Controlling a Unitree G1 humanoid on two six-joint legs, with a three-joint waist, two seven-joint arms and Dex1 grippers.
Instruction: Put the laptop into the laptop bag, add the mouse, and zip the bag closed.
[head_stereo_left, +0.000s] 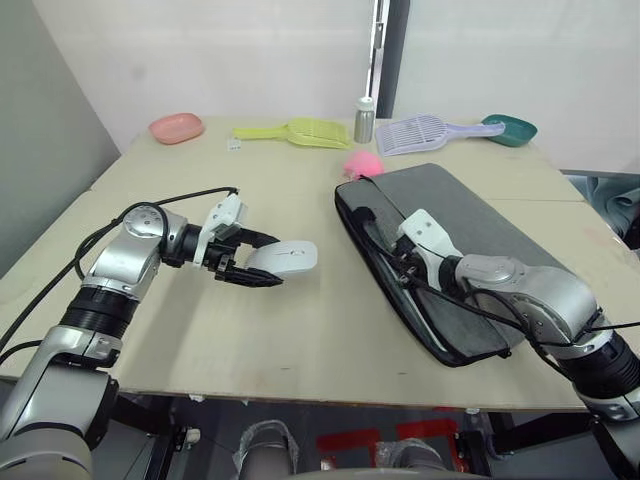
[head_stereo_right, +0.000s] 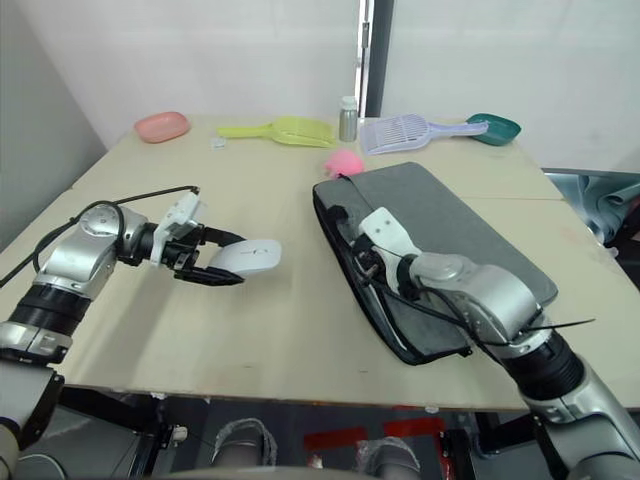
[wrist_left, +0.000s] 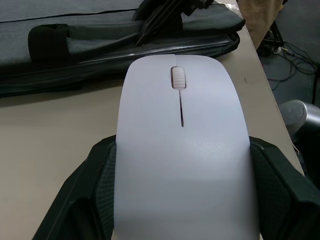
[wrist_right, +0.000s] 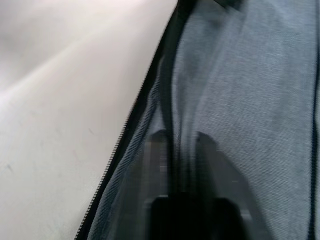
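Right gripper (head_stereo_right: 368, 262) pinches the laptop bag (head_stereo_right: 455, 240) edge, its opening straight ahead of the mouse (head_stereo_left: 284, 258) clamped in left gripper (head_stereo_left: 245, 262), nose-first.

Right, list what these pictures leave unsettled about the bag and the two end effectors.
- Laptop: whether it lies inside the laptop bag is hidden by the grey fabric, head views.
- Right end effector: its fingers, at the bag's black edge, are blurred in the right wrist view; they are nearly shut.
- Left end effector holds the mouse, which hides the table beneath.
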